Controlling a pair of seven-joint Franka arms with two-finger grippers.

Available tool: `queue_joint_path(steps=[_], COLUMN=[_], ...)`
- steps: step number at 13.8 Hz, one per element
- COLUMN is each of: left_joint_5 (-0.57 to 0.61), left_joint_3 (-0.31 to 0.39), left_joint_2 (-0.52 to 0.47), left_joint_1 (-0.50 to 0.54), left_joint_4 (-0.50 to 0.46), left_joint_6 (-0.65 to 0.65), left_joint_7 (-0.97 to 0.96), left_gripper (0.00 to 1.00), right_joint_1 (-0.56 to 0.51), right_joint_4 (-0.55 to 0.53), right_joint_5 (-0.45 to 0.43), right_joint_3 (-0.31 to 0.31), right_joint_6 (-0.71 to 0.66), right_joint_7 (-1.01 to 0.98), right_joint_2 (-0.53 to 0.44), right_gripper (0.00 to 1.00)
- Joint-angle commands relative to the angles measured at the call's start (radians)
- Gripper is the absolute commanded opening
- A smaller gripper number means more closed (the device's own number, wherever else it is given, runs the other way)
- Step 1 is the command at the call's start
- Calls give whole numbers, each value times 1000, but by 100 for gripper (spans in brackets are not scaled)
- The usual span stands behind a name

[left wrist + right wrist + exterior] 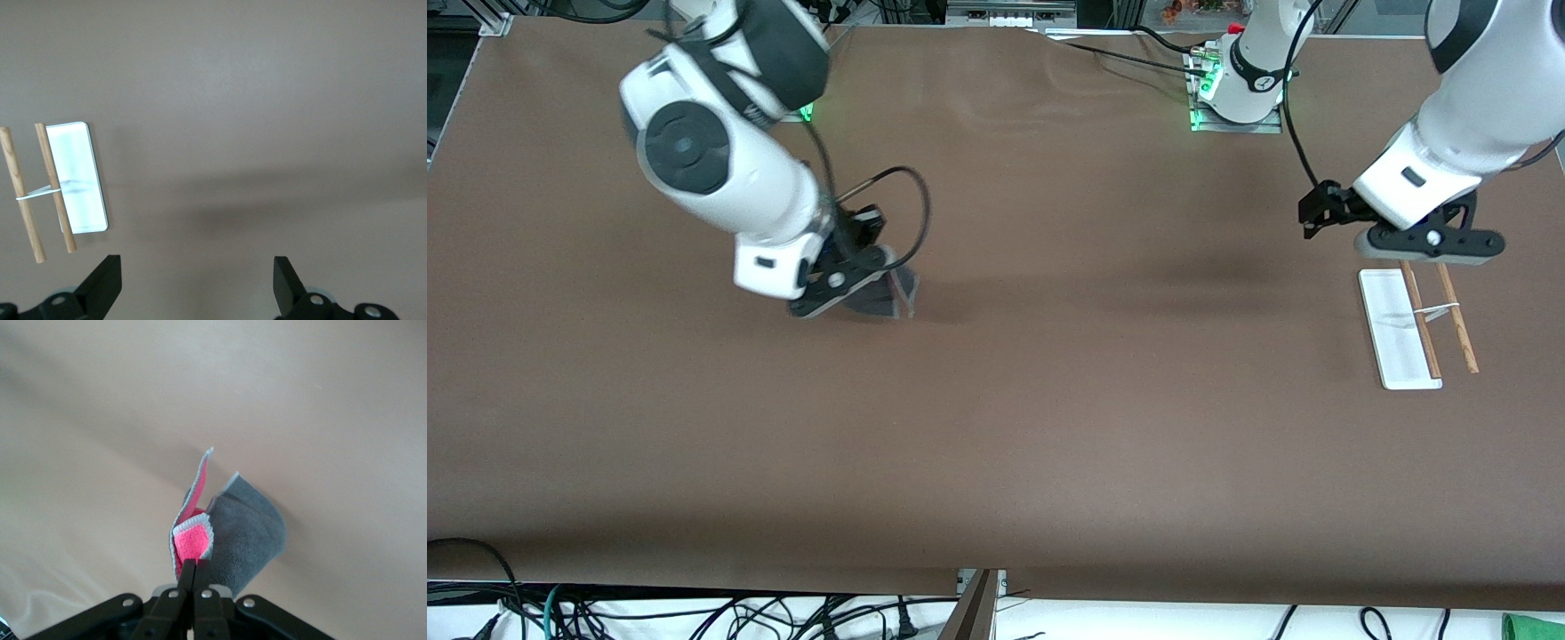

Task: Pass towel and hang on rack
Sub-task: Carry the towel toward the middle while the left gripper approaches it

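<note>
The right gripper [852, 286] pinched the towel [891, 293] by a corner, and the cloth hung over the table's right-arm end. Well apart at three o'clock, the left gripper [1427, 244] hovered with fingers spread above the rack [1396, 329], whose rods ran from eleven to five o'clock.

Right gripper [871, 289] is positioned over the table [1049, 427] toward the right arm's end, jaws closed on a corner of the towel [894, 293]. The towel hangs below the fingers [193, 577], folded on itself, clear of the table surface so far as can be judged. Left gripper [1427, 249] hangs over the left arm's end, jaws apart, nothing between them. The rack [1414, 324] stands on the table just below this gripper, nearer the front camera, well apart from the towel.
</note>
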Motion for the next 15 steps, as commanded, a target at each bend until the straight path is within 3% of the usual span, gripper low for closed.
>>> queue_joint_path(steps=[1, 5, 9, 12, 15], left_joint_5=[-71, -148, -364, -541, -588], left_joint_3=[0, 0, 0, 2, 2], left_joint_2=[73, 149, 205, 212, 243], left_joint_1=[-11, -24, -20, -11, -7], left_joint_4=[56, 62, 84, 67, 65], left_joint_6=[-42, -36, -24, -23, -23], left_joint_7=[10, 154, 276, 512, 761], left_gripper=[100, 100, 100, 100, 100], right_joint_1=[43, 168, 238, 277, 294], right_joint_4=[19, 19, 19, 19, 19], right_joint_5=[-2, -1, -1, 4, -1], right_joint_3=[37, 41, 41, 41, 65], right_joint_6=[55, 186, 295, 347, 352], right_joint_7=[10, 10, 7, 3, 0], right_joint_2=[9, 18, 30, 32, 37], right_gripper=[0, 0, 0, 0, 0])
